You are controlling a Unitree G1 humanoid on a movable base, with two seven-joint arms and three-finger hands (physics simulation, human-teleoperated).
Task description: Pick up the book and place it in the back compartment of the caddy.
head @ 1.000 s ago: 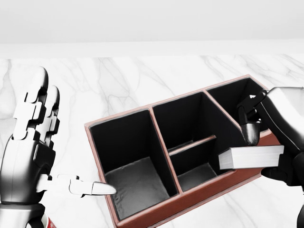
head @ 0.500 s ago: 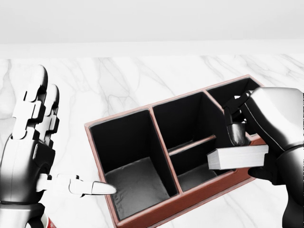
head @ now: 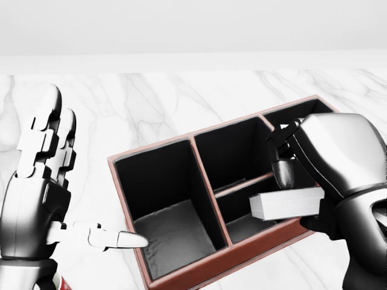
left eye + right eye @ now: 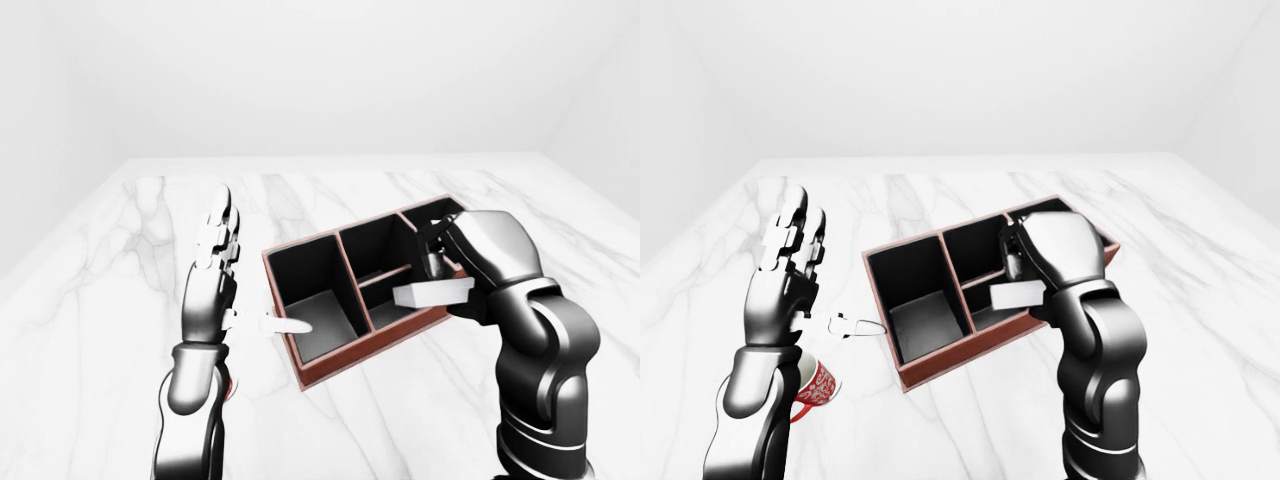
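The caddy (image 3: pixel 158 154) is a red-brown box with black compartments, lying slantwise on the marble table. It has a large compartment at the left, a middle one split in two, and one at the top right. My right hand (image 3: pixel 289 184) is shut on the white book (image 3: pixel 285 204) and holds it flat, above the lower middle compartment and the caddy's bottom-right rim. My left hand (image 3: pixel 91 175) is open and empty, fingers up and thumb pointing right, just left of the caddy. The right hand hides most of the top-right compartment.
A red patterned mug (image 4: pixel 818 386) stands on the marble table (image 4: pixel 940 190) below my left forearm, left of the caddy. White walls close the table's far side.
My right hand has carried the book leftward, from the caddy's right end to over the lower middle compartment. The left hand and the caddy have not moved.
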